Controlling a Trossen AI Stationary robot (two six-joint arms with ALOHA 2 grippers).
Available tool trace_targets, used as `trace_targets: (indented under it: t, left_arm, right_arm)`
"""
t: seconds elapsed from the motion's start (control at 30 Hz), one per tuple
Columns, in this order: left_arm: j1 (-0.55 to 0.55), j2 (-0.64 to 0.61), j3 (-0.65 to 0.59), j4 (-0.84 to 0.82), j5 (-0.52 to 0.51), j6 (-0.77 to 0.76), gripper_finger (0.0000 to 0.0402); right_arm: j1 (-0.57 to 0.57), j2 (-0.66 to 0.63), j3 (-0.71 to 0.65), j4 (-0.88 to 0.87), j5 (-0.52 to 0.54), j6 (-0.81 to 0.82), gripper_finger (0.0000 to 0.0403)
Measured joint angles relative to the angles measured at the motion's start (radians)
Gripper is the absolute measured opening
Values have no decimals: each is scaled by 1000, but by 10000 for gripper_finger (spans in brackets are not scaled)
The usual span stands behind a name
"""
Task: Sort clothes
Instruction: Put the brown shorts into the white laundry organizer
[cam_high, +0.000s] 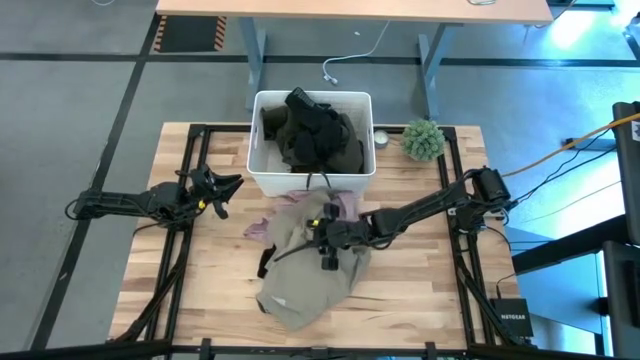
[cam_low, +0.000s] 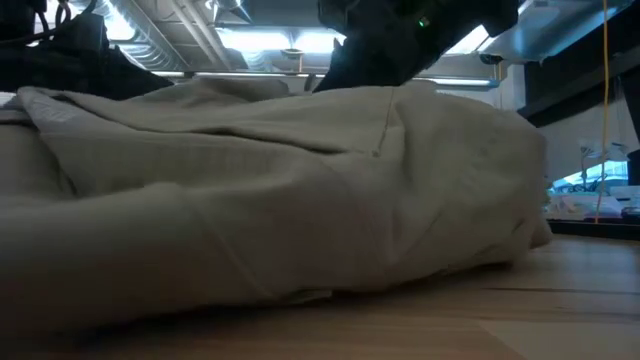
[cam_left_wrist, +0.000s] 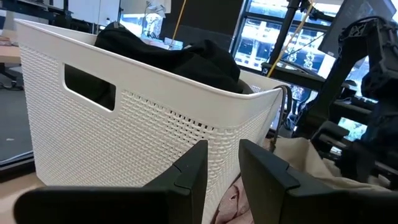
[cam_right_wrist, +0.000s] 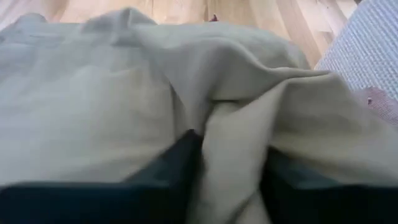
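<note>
A beige garment (cam_high: 310, 270) lies crumpled on the wooden table, in front of a white tub (cam_high: 262, 170); it fills the low view (cam_low: 300, 170). A mottled pink garment (cam_high: 345, 205) lies partly under it, next to the tub. Black and dark olive clothes (cam_high: 315, 130) are piled in the tub. My right gripper (cam_high: 325, 240) is down on the middle of the beige garment, shut on it. My left gripper (cam_high: 232, 185) is left of the tub, pointing at its side wall (cam_left_wrist: 155, 124), open a little and empty. My right gripper pinches a raised fold (cam_right_wrist: 233, 143) near the middle of the beige garment between its two fingers. The fingers (cam_right_wrist: 180, 158) come from above, slanting down from the table's right. The garment lies on the table around the fold, slack; the number of layers cannot be told.
A small green bushy plant (cam_high: 423, 138) stands to the right of the tub at the far edge. A small round thing (cam_high: 381, 138) sits between the plant and the tub. Black frame rails (cam_high: 185, 250) run along the table's left and right sides.
</note>
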Motion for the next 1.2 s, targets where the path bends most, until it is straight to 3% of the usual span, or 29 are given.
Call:
trace_targets:
  t: [0.07,0.13,0.53,0.8,1.03,1.2]
  left_arm:
    - [0,0,0,0,0,0,86]
    - [0,0,0,-1,0,0,86]
    - [0,0,0,-1,0,-5,86]
    - [0,0,0,-1,0,-2,86]
    - [0,0,0,-2,0,-2,86]
    - [0,0,0,-2,0,-2,86]
  right_arm:
    - [0,-13,8,-26,0,-27,52]
    - [9,-36,29,-49,1,-59,21]
    - [54,-215,333,-347,111,-157,18]
    - [22,-245,595,-434,187,-266,14]
    - [-11,-247,793,-416,348,-490,20]
    - [-93,-247,909,-286,375,-625,18]
